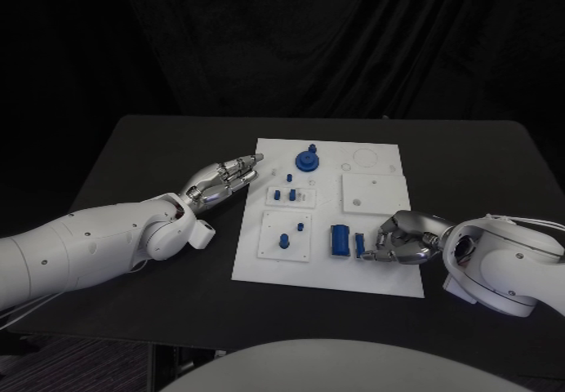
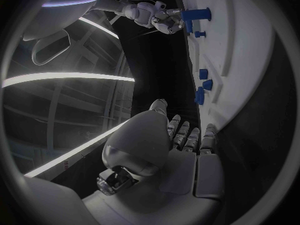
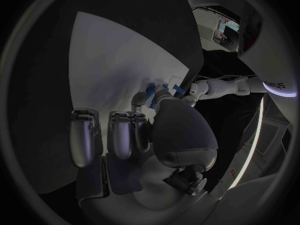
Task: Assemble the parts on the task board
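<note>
The white task board (image 1: 389, 273) lies in the middle of the black table. My right hand (image 1: 402, 239) hovers over the board's near right part, fingers curled in, near a small blue part (image 1: 359, 244) just right of a larger blue block (image 1: 339, 239). From the left wrist view, the right hand (image 2: 150, 14) shows beside the block (image 2: 197, 14). My left hand (image 1: 224, 180) hovers by the board's left edge, fingers stretched out and holding nothing. A round blue part with a peg (image 1: 309, 159) stands at the far side. Small blue pegs (image 1: 284, 240) stand in the left plates.
Raised white plates sit on the board, one at the right (image 1: 375, 193) and two at the left (image 1: 292, 249). Bare black table (image 1: 153, 155) surrounds the board. A dark curtain hangs behind the table.
</note>
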Action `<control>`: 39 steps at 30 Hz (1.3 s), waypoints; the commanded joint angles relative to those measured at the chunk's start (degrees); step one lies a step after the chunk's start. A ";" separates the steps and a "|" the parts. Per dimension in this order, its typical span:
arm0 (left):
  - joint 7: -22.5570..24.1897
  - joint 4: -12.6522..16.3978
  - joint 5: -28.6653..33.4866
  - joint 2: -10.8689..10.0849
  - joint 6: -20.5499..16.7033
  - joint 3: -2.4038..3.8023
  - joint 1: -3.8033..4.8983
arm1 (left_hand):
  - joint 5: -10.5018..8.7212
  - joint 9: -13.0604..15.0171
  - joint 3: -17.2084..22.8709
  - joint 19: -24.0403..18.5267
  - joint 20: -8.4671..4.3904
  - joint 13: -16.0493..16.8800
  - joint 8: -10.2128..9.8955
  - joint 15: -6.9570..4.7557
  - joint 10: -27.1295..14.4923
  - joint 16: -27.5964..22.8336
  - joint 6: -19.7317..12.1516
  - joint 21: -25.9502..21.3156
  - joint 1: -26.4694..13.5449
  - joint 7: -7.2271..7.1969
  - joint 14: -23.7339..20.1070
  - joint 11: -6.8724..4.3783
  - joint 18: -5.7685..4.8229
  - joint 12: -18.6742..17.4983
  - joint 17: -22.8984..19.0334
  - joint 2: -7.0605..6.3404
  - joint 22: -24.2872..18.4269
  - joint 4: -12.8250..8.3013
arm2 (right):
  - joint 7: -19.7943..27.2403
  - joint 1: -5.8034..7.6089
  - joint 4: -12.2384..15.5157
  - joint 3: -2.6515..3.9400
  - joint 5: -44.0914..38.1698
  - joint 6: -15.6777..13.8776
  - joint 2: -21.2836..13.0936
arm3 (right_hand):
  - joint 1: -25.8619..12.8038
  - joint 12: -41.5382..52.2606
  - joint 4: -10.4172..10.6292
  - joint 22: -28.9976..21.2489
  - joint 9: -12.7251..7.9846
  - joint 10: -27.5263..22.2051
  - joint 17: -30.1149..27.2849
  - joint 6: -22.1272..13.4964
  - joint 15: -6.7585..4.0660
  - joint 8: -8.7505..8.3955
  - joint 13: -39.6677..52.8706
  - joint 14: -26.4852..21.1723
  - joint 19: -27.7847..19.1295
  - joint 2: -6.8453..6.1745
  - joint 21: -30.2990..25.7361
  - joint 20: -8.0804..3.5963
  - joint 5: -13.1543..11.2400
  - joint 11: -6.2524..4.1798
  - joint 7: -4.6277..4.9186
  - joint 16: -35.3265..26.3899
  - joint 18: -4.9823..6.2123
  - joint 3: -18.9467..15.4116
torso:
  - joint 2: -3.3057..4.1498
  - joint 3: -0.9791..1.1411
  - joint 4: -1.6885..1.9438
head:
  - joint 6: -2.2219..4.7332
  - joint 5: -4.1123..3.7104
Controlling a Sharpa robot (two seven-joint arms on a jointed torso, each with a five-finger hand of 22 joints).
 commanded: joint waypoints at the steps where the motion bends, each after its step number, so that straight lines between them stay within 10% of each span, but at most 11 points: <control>1: 2.33 0.02 -0.02 0.15 0.84 0.03 -0.15 | 0.38 -0.05 0.23 0.07 0.36 0.02 -0.30 0.50 -0.36 -0.21 -0.22 0.17 0.66 -0.13 -0.02 -0.08 0.32 0.09 -0.07 -0.03 -0.07 -0.03 | -1.26 -0.15 -0.20 0.01 -0.39 -0.43 0.27 | 0.29 0.15 0.10 13.73 0.28 5.95 12.10 0.37 -0.33 0.43 15.09 5.35 3.90 1.32 0.10 -0.48 -0.10 -0.46 0.02 0.13 0.13 0.44 | 0.02 -0.04 0.05 | 0.01 -0.05; 22: 2.33 0.04 -0.02 0.14 0.96 0.03 -0.26 | 0.48 -0.05 0.37 0.06 0.37 0.02 -0.32 0.54 -0.36 -0.21 -0.25 0.17 0.78 -0.24 -0.02 0.04 0.30 0.12 -0.07 -0.02 -0.09 -0.10 | -2.03 -0.41 -1.17 0.02 -0.39 0.61 1.53 | 4.58 0.15 -2.67 13.75 1.84 5.95 11.96 1.68 -0.74 1.81 15.09 5.32 3.92 4.43 0.16 -0.86 -0.12 -0.47 -0.07 0.07 0.12 1.84 | 0.02 0.04 0.04 | 0.01 -0.02; 39: 2.74 0.26 -0.02 -0.22 0.60 0.03 -0.30 | 0.54 -0.05 0.42 0.06 0.37 0.03 -0.31 0.54 -0.35 -0.21 -0.23 0.17 0.83 -0.27 -0.02 0.09 0.29 0.15 -0.07 -0.02 -0.09 -0.14 | 1.07 -0.48 -0.52 0.02 -0.39 -1.34 0.84 | 1.36 0.15 -1.23 13.94 2.53 5.95 12.49 2.71 -0.49 2.12 15.09 5.43 4.19 0.69 0.69 -0.73 -0.32 -0.58 -0.10 0.27 -0.03 -2.45 | 0.03 -0.01 -0.02 | 0.01 0.13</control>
